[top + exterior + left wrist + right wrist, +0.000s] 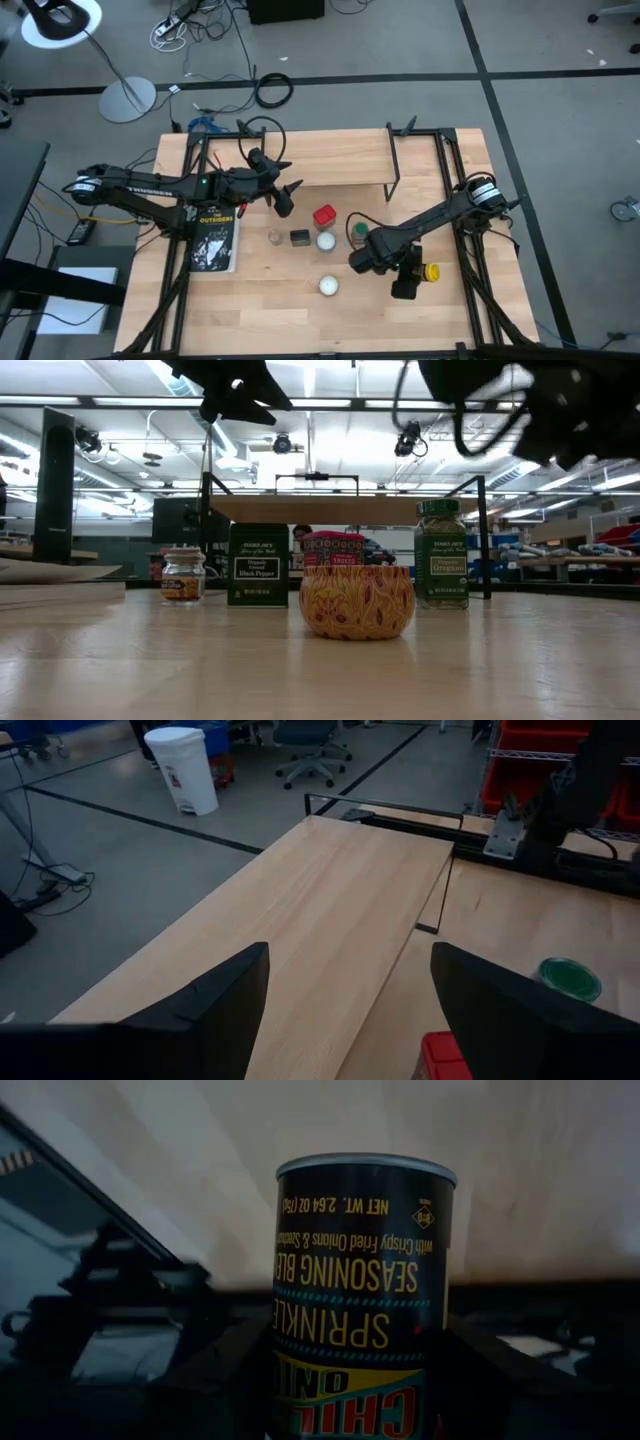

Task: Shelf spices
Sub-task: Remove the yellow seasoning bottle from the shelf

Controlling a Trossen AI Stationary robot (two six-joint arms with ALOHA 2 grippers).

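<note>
A book (214, 243) lies on the table (290, 300), with two white round objects (328, 286) nearby.

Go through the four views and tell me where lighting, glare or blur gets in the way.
High view: evenly lit, soft shadows. Low view: ceiling lights glare, both arms are black silhouettes, and the patterned bowl in front is soft. Left wrist view: dim, shelf sharp. Right wrist view: dim, the seasoning jar fills it with its label readable, background dark and blurred.
</note>
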